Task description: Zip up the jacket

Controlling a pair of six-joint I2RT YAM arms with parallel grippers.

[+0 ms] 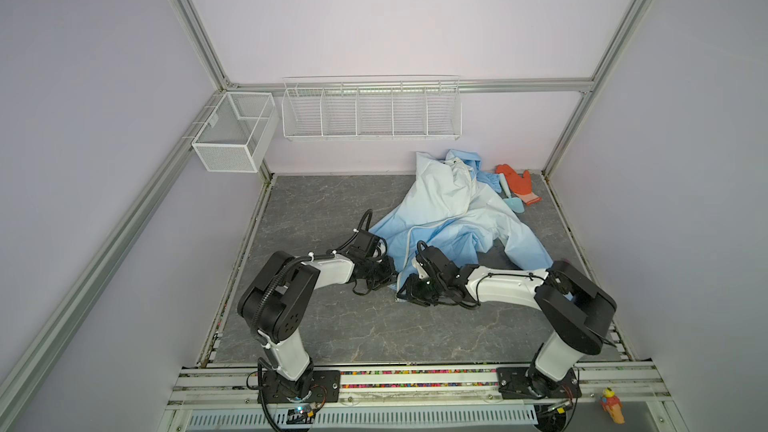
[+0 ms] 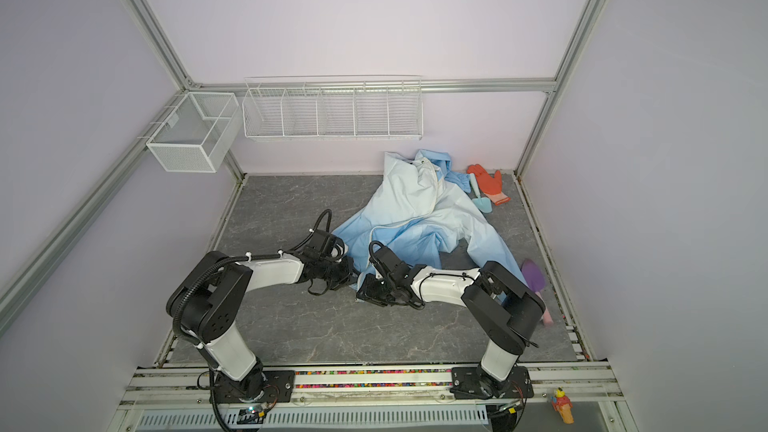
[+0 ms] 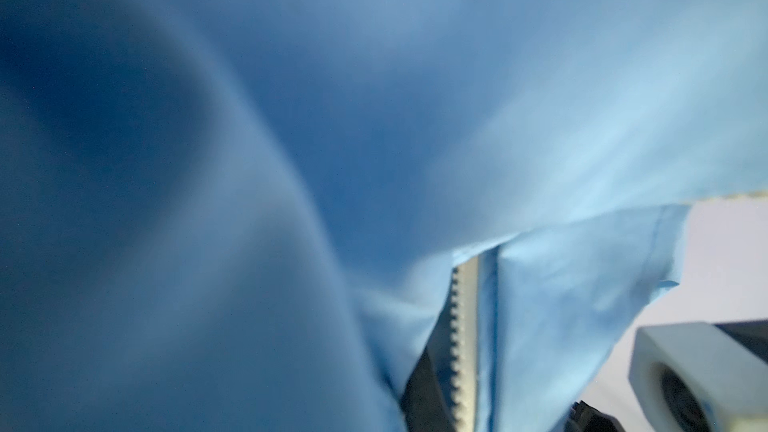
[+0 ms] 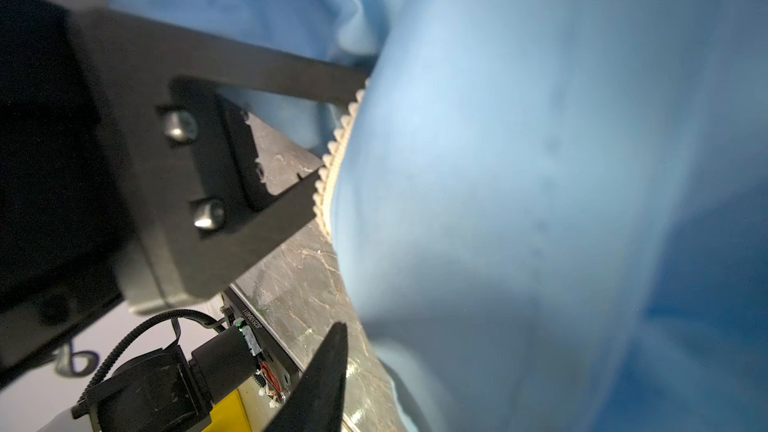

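Note:
The light-blue jacket [image 1: 453, 218] lies crumpled on the grey table [image 1: 332, 326], its white zipper [image 1: 406, 251] running toward the near hem. My left gripper [image 1: 394, 275] is at that hem, shut on the jacket's toothed zipper edge [image 3: 465, 347]. In the right wrist view its black fingers [image 4: 270, 72] reach the teeth [image 4: 332, 160]. My right gripper [image 1: 402, 292] sits just in front at the hem corner. One dark finger [image 4: 328, 367] shows, apart from the cloth with table between. Blue fabric hides the other finger.
An orange glove [image 1: 519, 184] and a teal scoop [image 1: 512, 201] lie at the back right beside the jacket. A purple brush [image 2: 534, 278] lies behind the right arm. One white wire basket hangs on the back wall and one on the left wall.

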